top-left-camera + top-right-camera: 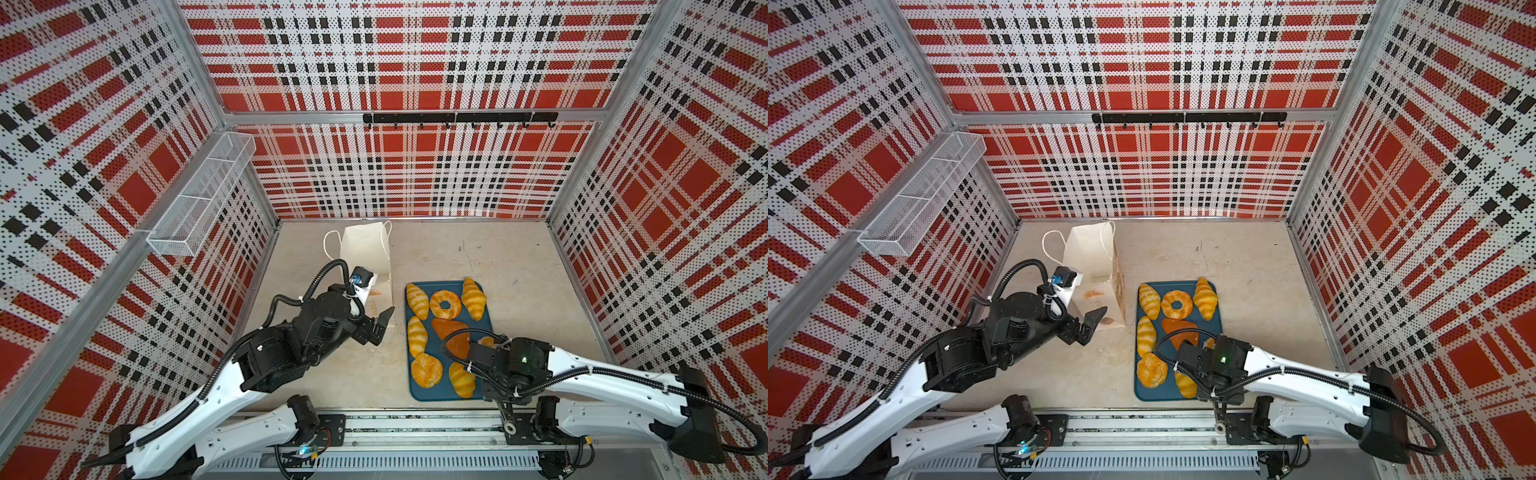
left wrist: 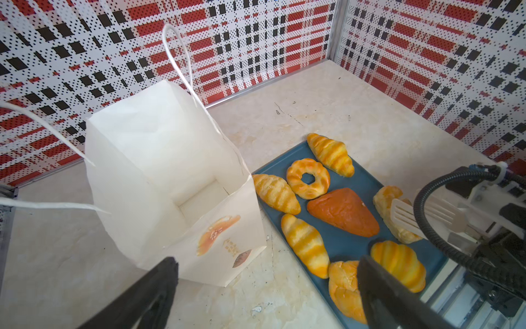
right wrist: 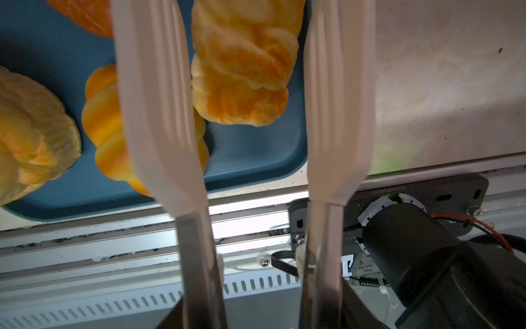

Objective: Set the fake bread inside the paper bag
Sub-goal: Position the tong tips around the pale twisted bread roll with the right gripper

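The white paper bag (image 1: pixel 365 249) (image 1: pixel 1096 257) (image 2: pixel 159 159) stands open at the back of the table, left of the teal tray (image 1: pixel 415 390) (image 3: pixel 250 159). The fake bread lies on the tray: croissants (image 1: pixel 417 300), a ring doughnut (image 1: pixel 445 304), a brown triangular loaf (image 1: pixel 453 336) and a round bun (image 1: pixel 426 370). My right gripper (image 3: pixel 244 28), with white spatula fingers (image 2: pixel 404 216), is open around a twisted pastry (image 3: pixel 242 71) (image 2: pixel 384 199) at the tray's near right. My left gripper (image 1: pixel 384 324) (image 2: pixel 266 260) hangs open and empty between bag and tray.
A white wire mesh basket (image 1: pixel 199 195) hangs on the left wall, and a black hook rail (image 1: pixel 457 117) on the back wall. Plaid walls close in three sides. The metal rail (image 1: pixel 415 432) with the arm bases runs along the table's front edge.
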Tool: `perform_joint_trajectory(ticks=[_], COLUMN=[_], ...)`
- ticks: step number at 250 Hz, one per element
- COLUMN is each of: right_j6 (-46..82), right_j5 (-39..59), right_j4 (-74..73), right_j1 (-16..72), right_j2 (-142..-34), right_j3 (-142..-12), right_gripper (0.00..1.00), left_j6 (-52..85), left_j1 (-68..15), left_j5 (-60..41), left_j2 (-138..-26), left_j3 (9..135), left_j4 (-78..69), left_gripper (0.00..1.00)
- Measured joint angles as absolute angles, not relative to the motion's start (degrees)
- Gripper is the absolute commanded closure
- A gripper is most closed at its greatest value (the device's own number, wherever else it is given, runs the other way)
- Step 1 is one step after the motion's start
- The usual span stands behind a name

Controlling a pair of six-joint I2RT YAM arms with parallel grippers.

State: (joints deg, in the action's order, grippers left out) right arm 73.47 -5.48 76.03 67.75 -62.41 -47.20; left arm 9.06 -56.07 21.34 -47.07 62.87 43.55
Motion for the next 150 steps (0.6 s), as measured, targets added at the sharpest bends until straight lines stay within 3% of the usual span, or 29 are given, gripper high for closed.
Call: perform_joint_trajectory(ticks=[98, 150], right_j6=[69.5, 67.0], right_j5=[-3.7, -2.9], right_j4=[74.3, 73.9], right_j1=[64.6, 62.4], right_j2=[-65.1, -65.1], right_j3=[-46.9, -46.7], right_gripper=[0.51, 0.62], left_j6=[9.6, 9.6], left_j1=[-56.4, -56.4], left_j5=[22.5, 23.3], left_j2=[-45.3, -45.1], left_j3=[62.9, 62.9], left_j4=[45.9, 46.0], left_gripper=[0.01, 0.01])
